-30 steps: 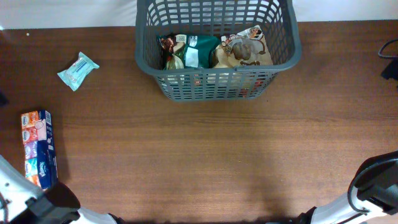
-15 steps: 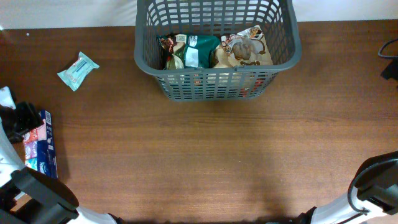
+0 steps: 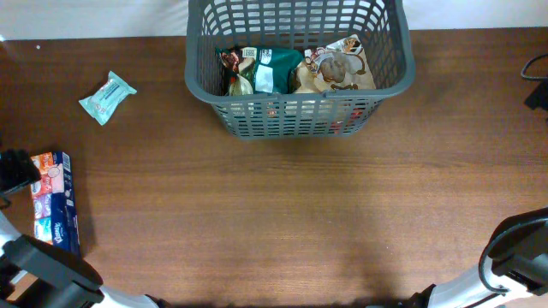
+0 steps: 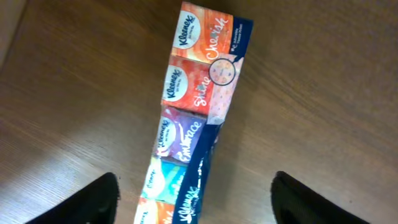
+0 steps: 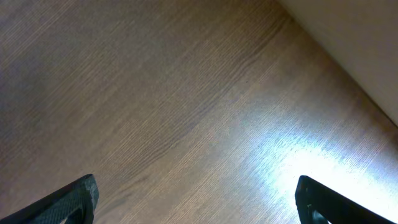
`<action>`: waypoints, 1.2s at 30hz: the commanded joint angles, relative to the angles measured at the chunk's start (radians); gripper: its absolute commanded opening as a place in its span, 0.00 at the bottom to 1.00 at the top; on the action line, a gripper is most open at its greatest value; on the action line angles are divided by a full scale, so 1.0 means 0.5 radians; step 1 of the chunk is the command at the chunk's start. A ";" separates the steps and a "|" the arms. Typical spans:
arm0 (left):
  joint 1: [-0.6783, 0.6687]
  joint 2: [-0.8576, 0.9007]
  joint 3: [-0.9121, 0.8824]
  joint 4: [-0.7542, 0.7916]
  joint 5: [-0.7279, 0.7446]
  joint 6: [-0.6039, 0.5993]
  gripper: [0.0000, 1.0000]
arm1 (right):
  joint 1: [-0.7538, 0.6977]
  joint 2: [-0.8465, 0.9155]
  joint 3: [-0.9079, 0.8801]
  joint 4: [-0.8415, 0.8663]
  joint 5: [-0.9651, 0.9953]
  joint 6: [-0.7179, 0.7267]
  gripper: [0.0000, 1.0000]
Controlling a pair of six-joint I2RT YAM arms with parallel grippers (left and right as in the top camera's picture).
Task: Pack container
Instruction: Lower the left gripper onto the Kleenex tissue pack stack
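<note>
**A:** Where is the basket?

**B:** The basket (image 3: 295,118) stands upright at the far edge of the bench (image 3: 282,214), about midway across. Inside it, a green packet (image 3: 276,68) and a brown-and-white packet (image 3: 338,67) lie side by side against the near wall.

**A:** And the left claw?

**B:** The left claw (image 4: 199,202) is spread wide above a tissue pack (image 4: 196,118), with one finger on either side. Neither finger touches it. The tissue pack is a long strip of colourful little packs. It lies flat by the bench's left edge, well apart from the basket.

**A:** The right claw?

**B:** The right claw (image 5: 202,202) is spread wide too, high over the bench, with only bare wood between its fingers.

**A:** Anything else lying out?

**B:** A small pale-blue packet (image 3: 107,97) lies on the bench left of the basket, farther back than the tissue pack and touching neither.
</note>
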 commanded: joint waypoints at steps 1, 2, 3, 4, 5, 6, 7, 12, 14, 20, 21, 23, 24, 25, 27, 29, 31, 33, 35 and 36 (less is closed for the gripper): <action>0.014 0.017 -0.001 0.006 0.059 0.124 0.81 | 0.002 -0.024 -0.003 0.005 -0.003 0.016 0.99; 0.014 0.022 -0.001 0.006 0.058 0.140 0.82 | 0.002 -0.024 -0.003 0.005 -0.003 0.016 0.99; 0.014 0.028 -0.001 0.006 0.054 0.139 0.83 | 0.002 -0.024 -0.003 0.005 -0.003 0.016 0.99; 0.016 0.040 -0.001 0.005 0.052 0.140 0.83 | 0.002 -0.024 -0.003 0.005 -0.003 0.016 0.99; 0.016 0.050 -0.001 0.004 0.053 0.139 0.83 | 0.002 -0.024 -0.003 0.005 -0.003 0.016 0.99; 0.016 0.067 -0.001 -0.002 0.053 0.139 0.83 | 0.002 -0.024 -0.003 0.005 -0.003 0.016 0.99; 0.016 0.103 -0.005 -0.009 0.053 0.139 0.83 | 0.002 -0.024 -0.003 0.005 -0.003 0.016 0.99; 0.018 0.208 -0.013 -0.011 0.053 0.161 0.84 | 0.002 -0.024 -0.003 0.005 -0.003 0.016 0.99; 0.022 0.265 -0.014 -0.008 0.058 0.169 0.87 | 0.002 -0.024 -0.003 0.005 -0.003 0.016 0.99; 0.056 0.397 -0.015 -0.011 0.060 0.169 0.94 | 0.002 -0.024 -0.003 0.005 -0.003 0.016 0.99; 0.064 0.417 -0.016 -0.014 0.067 0.169 0.94 | 0.002 -0.024 -0.003 0.005 -0.003 0.016 0.99; 0.079 0.458 -0.016 -0.018 0.101 0.169 0.94 | 0.002 -0.024 -0.003 0.005 -0.003 0.016 0.99; 0.082 0.472 -0.016 -0.017 0.111 0.168 0.93 | 0.002 -0.024 -0.003 0.005 -0.003 0.016 0.99; 0.084 0.486 -0.016 -0.017 0.113 0.169 0.94 | 0.002 -0.024 -0.003 0.005 -0.003 0.016 0.99; 0.084 0.509 -0.016 -0.009 0.111 0.169 0.94 | 0.002 -0.024 -0.003 0.005 -0.003 0.016 0.99; 0.084 0.530 -0.016 0.003 0.111 0.169 0.94 | 0.002 -0.024 -0.003 0.005 -0.003 0.016 0.99; 0.084 0.558 -0.016 0.023 0.112 0.169 0.94 | 0.002 -0.024 -0.003 0.005 -0.003 0.016 0.99; 0.083 0.581 -0.016 0.035 0.114 0.168 0.94 | 0.002 -0.024 -0.003 0.005 -0.003 0.016 0.99; 0.084 0.604 -0.016 0.037 0.114 0.169 0.94 | 0.002 -0.024 -0.003 0.005 -0.003 0.016 0.99; 0.084 0.623 -0.016 0.037 0.114 0.169 0.94 | 0.002 -0.024 -0.003 0.005 -0.003 0.016 0.99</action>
